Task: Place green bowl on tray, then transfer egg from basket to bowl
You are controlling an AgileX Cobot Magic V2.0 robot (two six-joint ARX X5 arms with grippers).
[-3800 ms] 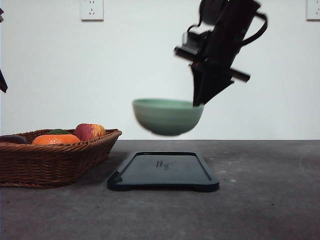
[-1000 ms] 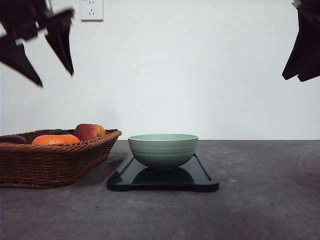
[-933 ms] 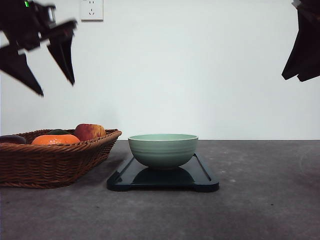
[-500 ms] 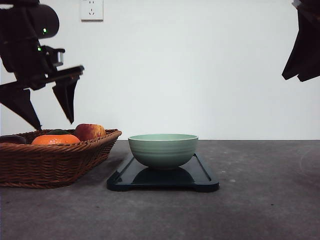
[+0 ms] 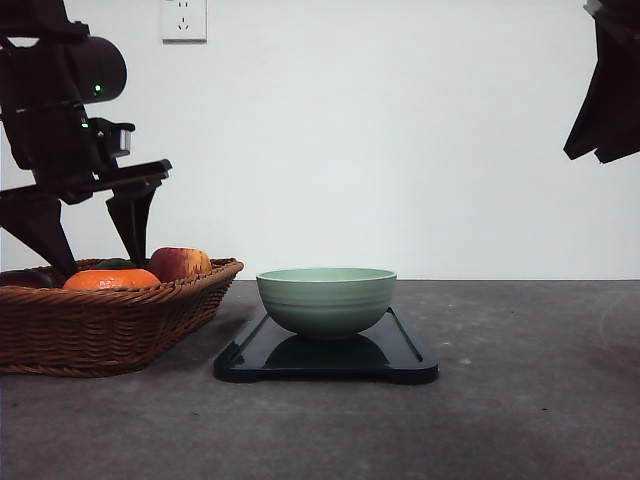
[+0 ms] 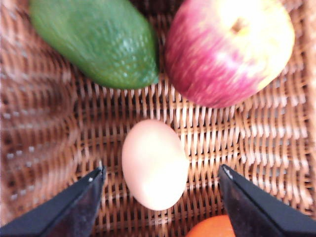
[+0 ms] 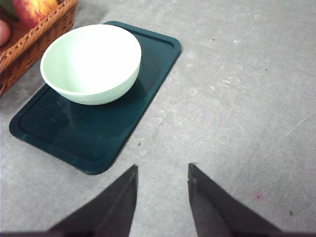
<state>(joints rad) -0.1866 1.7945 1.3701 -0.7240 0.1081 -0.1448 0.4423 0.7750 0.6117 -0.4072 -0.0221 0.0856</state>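
The pale green bowl (image 5: 326, 300) stands upright on the black tray (image 5: 405, 362), also seen as bowl (image 7: 91, 61) on tray (image 7: 94, 138). The egg (image 6: 154, 164), pale cream, lies on the wicker floor of the basket (image 6: 44, 123). My left gripper (image 6: 163, 169) is open, one finger on each side of the egg, not touching it. From the front, the left gripper (image 5: 100, 265) reaches down into the basket (image 5: 100, 330). My right gripper (image 5: 590, 155) hangs open high at the far right, apart from the bowl; its fingers (image 7: 118, 207) hold nothing.
In the basket beside the egg lie a green avocado (image 6: 98, 42), a red-yellow apple (image 6: 227, 49) and an orange (image 6: 212, 228). From the front, the apple (image 5: 180, 263) and orange (image 5: 110, 279) rise above the basket rim. Bare grey table (image 5: 530, 380) lies right of the tray.
The bowl, earlier carried above the tray by the right gripper, now stands on it. The right arm has withdrawn up and right. Over the last second the open left gripper has dropped into the basket.
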